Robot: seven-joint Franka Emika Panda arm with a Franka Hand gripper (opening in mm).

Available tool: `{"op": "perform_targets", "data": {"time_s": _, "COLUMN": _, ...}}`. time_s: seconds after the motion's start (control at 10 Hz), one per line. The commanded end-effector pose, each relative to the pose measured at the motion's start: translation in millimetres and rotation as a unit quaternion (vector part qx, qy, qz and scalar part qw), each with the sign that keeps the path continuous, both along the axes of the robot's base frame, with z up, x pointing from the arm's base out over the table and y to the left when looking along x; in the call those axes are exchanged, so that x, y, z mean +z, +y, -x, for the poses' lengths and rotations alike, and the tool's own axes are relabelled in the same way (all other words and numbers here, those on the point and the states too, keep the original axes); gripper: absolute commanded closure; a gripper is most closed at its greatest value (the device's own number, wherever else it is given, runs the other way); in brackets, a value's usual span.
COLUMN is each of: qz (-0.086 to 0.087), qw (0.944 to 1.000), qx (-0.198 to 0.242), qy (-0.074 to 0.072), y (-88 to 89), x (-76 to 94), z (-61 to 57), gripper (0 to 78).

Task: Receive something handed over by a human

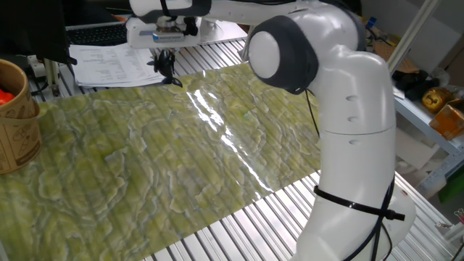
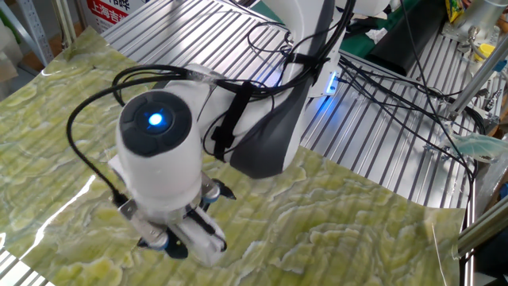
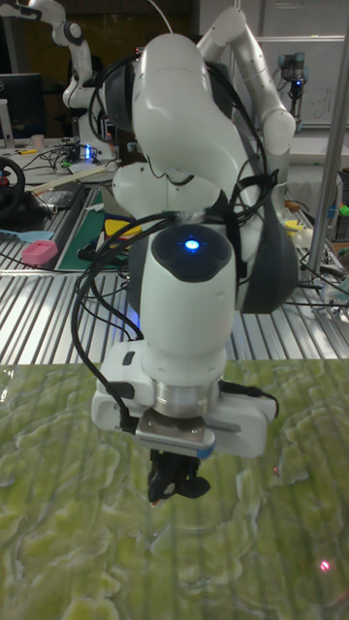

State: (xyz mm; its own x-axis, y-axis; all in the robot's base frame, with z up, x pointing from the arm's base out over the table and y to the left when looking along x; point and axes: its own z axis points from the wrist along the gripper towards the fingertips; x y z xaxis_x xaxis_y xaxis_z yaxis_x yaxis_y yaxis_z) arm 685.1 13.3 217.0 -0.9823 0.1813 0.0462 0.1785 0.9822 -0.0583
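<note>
My gripper (image 1: 165, 67) hangs well above the green-yellow mat (image 1: 167, 159), pointing straight down. In the tall fixed view the gripper (image 3: 169, 475) is shut on something small and dark, a toy figure (image 3: 192, 487) with thin limbs sticking out below and beside the fingers. The figure hangs well above the mat. In the other fixed view the white wrist (image 2: 159, 159) with its blue light covers most of the gripper. The human is out of view in every frame.
A round wooden container (image 1: 14, 116) with something orange inside stands at the mat's left end. Printed papers (image 1: 109, 61) lie behind the gripper on the slatted metal table (image 1: 239, 225). Black cables (image 2: 381, 79) run across the slats near the arm's base.
</note>
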Motion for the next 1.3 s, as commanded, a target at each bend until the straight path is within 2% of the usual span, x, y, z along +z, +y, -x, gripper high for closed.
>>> {"op": "perform_targets", "data": {"time_s": 0.1, "qz": -0.008, "qw": 0.9985, "qx": 0.051, "qy": -0.018, "y": -35.8, "x": -25.2, "z": 64.1, "gripper": 76.3}}
{"op": "perform_targets", "data": {"time_s": 0.3, "qz": -0.011, "qw": 0.9974, "qx": 0.066, "qy": -0.028, "y": -37.1, "x": -25.8, "z": 68.1, "gripper": 76.3}}
{"op": "perform_targets", "data": {"time_s": 0.4, "qz": -0.023, "qw": 0.9962, "qx": 0.075, "qy": -0.037, "y": -36.9, "x": -25.9, "z": 67.2, "gripper": 76.3}}
{"op": "perform_targets", "data": {"time_s": 0.6, "qz": -0.023, "qw": 0.9944, "qx": 0.093, "qy": -0.043, "y": -36.5, "x": -25.4, "z": 67.1, "gripper": 76.3}}
{"op": "perform_targets", "data": {"time_s": 0.7, "qz": -0.023, "qw": 0.9928, "qx": 0.105, "qy": -0.052, "y": -35.6, "x": -25.0, "z": 67.2, "gripper": 76.3}}
{"op": "perform_targets", "data": {"time_s": 0.8, "qz": -0.025, "qw": 0.9924, "qx": 0.107, "qy": -0.055, "y": -34.9, "x": -24.7, "z": 67.0, "gripper": 76.3}}
{"op": "perform_targets", "data": {"time_s": 0.9, "qz": -0.026, "qw": 0.9927, "qx": 0.102, "qy": -0.058, "y": -26.7, "x": -20.9, "z": 64.9, "gripper": 76.3}}
{"op": "perform_targets", "data": {"time_s": 1.1, "qz": -0.031, "qw": 0.9934, "qx": 0.095, "qy": -0.057, "y": -22.4, "x": -19.4, "z": 66.3, "gripper": 76.3}}
{"op": "perform_targets", "data": {"time_s": 1.2, "qz": -0.049, "qw": 0.9929, "qx": 0.092, "qy": -0.057, "y": -22.3, "x": -19.3, "z": 65.8, "gripper": 76.3}}
{"op": "perform_targets", "data": {"time_s": 1.3, "qz": -0.049, "qw": 0.9929, "qx": 0.092, "qy": -0.057, "y": -22.3, "x": -19.3, "z": 65.8, "gripper": 76.3}}
